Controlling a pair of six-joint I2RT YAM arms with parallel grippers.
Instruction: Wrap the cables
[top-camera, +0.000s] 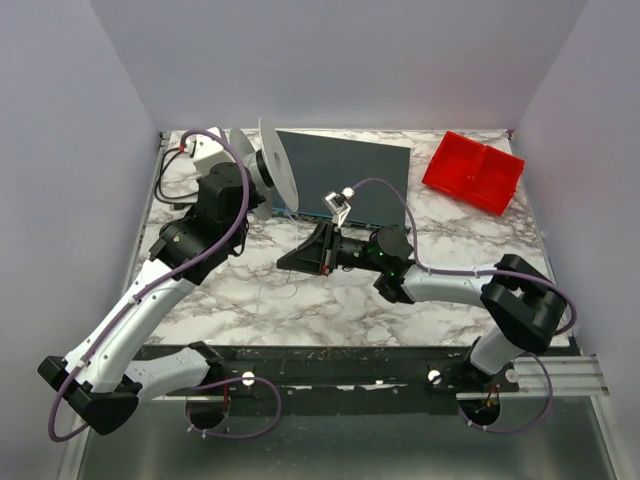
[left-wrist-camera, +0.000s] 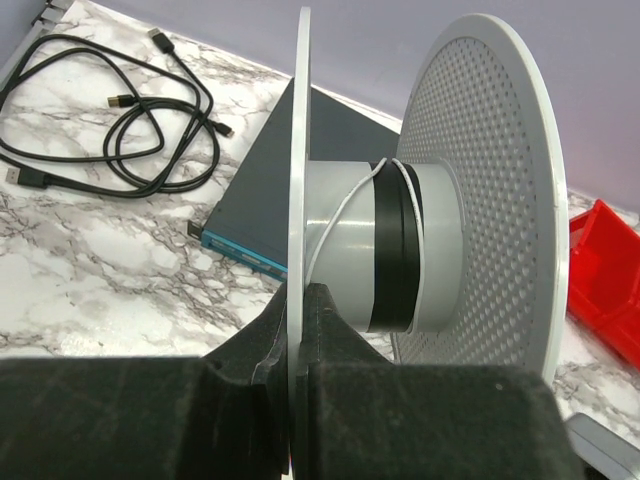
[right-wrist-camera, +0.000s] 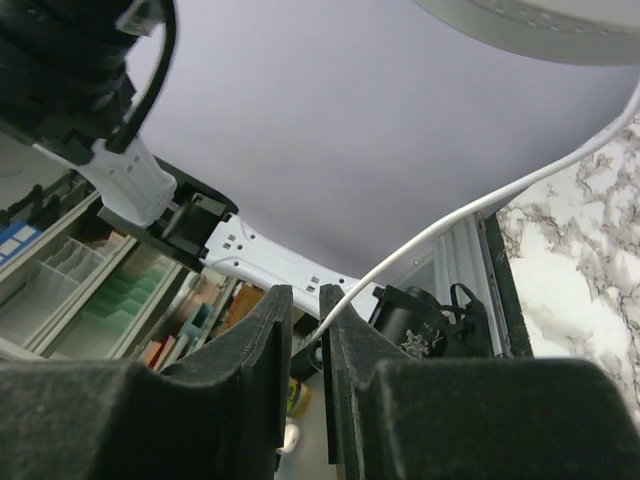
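**Left hand (left-wrist-camera: 298, 300) clenched on the spool's rim; right hand (right-wrist-camera: 305, 295) loose around the cable**

Black fingers (left-wrist-camera: 322, 330) of the left hand fill the bottom of its wrist view, clamped on the thin near flange of a white spool (left-wrist-camera: 490, 180) and holding it off the worktop (top-camera: 260, 290). A few turns of the white cable (left-wrist-camera: 345, 205) lie round the grey hub, crossing a black band there, and one strand drops toward the fingers.

In the right wrist view the same cable (right-wrist-camera: 480, 210) runs down from the upper right into the narrow gap of the right hand. Its jaws stand a little apart (wider than the cable itself), so the grip reads as released.

From above, the right hand points left, just short of the spool. Behind the spool lies a flat dark box (top-camera: 350, 170), with a coiled black cord (left-wrist-camera: 110, 120) at the far left corner and a red bin (top-camera: 472, 172) at the far right.
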